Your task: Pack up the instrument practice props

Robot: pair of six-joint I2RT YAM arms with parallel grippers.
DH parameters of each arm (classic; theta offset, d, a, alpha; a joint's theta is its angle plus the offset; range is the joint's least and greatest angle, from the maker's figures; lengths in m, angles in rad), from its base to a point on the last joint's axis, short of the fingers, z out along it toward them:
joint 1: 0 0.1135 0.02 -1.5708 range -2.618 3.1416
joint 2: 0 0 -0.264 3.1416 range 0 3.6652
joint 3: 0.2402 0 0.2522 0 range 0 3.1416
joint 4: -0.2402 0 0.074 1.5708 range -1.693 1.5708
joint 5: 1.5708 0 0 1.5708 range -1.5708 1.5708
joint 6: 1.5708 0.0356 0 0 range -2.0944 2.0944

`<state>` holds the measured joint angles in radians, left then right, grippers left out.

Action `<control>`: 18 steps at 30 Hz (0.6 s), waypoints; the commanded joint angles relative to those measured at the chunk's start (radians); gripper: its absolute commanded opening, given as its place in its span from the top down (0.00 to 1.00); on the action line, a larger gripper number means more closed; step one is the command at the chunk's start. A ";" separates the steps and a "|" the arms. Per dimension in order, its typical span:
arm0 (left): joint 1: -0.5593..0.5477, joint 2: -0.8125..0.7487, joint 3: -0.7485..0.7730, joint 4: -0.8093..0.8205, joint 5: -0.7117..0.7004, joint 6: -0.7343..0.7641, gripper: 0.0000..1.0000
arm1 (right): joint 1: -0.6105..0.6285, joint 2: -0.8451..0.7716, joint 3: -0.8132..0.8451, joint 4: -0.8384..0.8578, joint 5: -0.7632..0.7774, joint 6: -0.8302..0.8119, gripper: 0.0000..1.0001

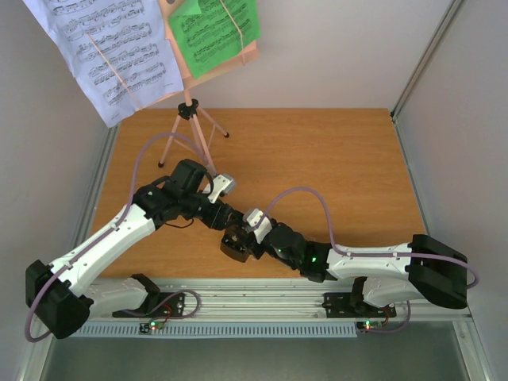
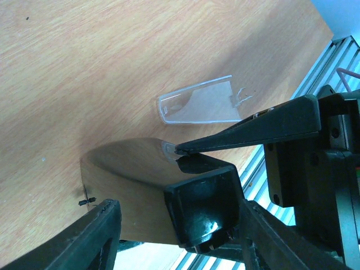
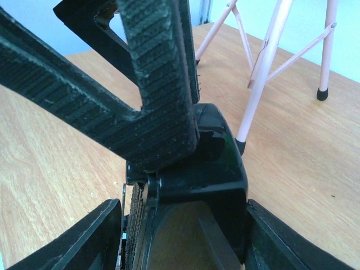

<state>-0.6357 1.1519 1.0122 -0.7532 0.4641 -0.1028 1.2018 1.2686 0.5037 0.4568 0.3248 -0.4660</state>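
On my table [image 1: 333, 175], the pink music stand [image 1: 188, 119] stands at the upper left of the top view, with a white sheet [image 1: 103, 48] and a green sheet [image 1: 214, 32] on its desk. At lower centre sits the black metronome [image 1: 233, 249], with my left hand [image 1: 228, 225] and right hand [image 1: 241, 240] each spread to its width around it; I cannot tell whether either one grips. Its clear cover [image 2: 199, 104] lies off, on the table near it.

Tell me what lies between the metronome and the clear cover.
In the left wrist view, a narrow strip of bare table separates the metronome from the clear cover; a black finger lies alongside.
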 commanded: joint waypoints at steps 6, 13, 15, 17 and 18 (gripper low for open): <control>-0.006 0.006 0.009 0.000 0.001 0.008 0.43 | -0.001 0.000 -0.016 0.057 -0.004 0.015 0.44; -0.006 0.009 0.009 0.001 0.003 0.009 0.45 | -0.005 0.004 -0.019 0.065 -0.010 0.018 0.45; -0.006 0.010 0.009 0.001 0.006 0.008 0.46 | -0.006 0.007 -0.018 0.065 -0.011 0.019 0.45; -0.007 0.011 0.009 -0.001 0.008 0.009 0.46 | -0.007 0.010 -0.015 0.065 -0.011 0.017 0.45; -0.007 0.014 0.009 -0.001 0.010 0.009 0.46 | -0.008 0.013 -0.014 0.065 -0.011 0.017 0.45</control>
<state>-0.6365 1.1519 1.0122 -0.7528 0.4679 -0.1028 1.1988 1.2694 0.4908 0.4858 0.3218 -0.4641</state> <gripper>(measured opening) 0.543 0.550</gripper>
